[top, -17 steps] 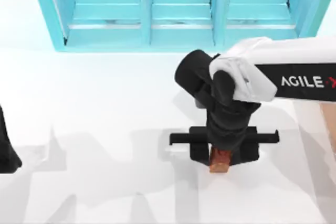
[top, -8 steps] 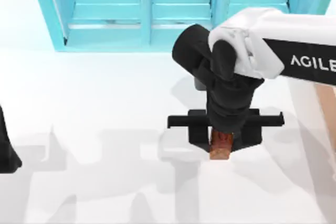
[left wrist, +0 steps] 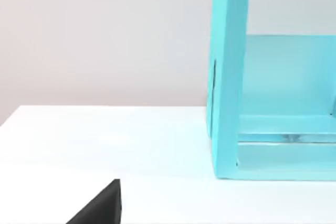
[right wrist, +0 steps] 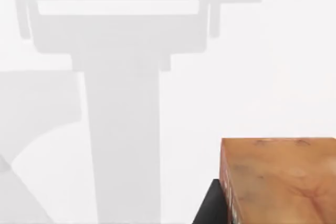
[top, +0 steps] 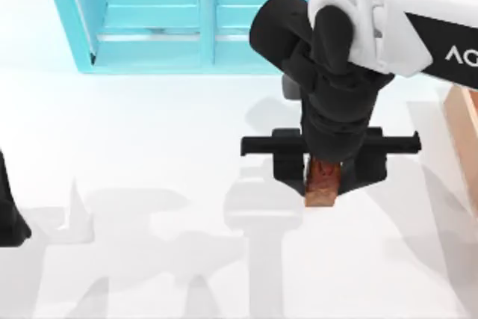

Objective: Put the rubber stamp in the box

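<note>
The top view shows the rubber stamp [top: 323,184] held between the fingers of the right gripper [top: 326,173], above the white surface [top: 149,147] right of centre; it is best carried level toward the box [top: 463,121] at the right edge and released only once over its inside. One stamp, one box, one turquoise shelf unit [top: 202,13] and two arms are counted. The left arm [top: 11,214] is parked at the left edge, and the state of its fingers cannot be told.

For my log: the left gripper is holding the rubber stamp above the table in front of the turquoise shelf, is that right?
Not quite: the right gripper holds the rubber stamp above the table in front of the turquoise shelf, as the top view shows. The left arm sits parked at the table's left edge.
</note>
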Motion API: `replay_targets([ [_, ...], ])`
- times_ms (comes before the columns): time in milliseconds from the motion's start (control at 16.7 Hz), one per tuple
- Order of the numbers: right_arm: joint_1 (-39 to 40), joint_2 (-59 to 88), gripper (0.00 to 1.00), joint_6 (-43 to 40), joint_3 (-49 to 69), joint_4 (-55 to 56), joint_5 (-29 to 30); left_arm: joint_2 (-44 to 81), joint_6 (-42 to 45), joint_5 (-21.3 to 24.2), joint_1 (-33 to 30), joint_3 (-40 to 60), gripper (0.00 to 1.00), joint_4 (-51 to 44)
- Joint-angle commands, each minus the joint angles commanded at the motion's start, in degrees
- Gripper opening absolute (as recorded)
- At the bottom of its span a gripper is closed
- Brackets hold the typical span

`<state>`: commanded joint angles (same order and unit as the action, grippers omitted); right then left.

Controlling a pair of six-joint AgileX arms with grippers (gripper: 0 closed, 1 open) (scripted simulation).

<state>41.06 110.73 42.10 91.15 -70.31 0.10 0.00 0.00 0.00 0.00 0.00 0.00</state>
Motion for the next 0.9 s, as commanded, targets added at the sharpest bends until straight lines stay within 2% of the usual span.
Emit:
replay_targets([
  [180, -0.6, 0.2, 0.00, -0.6, -0.1, 0.0, 0.0, 0.0, 0.0, 0.0, 0.0, 0.0, 1.00, 0.0],
  [360, -5.9, -0.1, 0.00, -5.8, 0.3, -1.1, -0.1, 0.0, 0.0, 0.0, 0.0, 0.0, 1.00, 0.0],
  [540, -16.4, -1.0, 0.00, -16.3, 0.4, -2.9, 0.0, 0.0, 0.0, 0.0, 0.0, 0.0, 1.00, 0.0],
  [900, -44.1, -4.6, 0.00, -44.3, -0.7, -6.2, 0.2, 0.0, 0.0, 0.0, 0.0, 0.0, 1.00, 0.0],
])
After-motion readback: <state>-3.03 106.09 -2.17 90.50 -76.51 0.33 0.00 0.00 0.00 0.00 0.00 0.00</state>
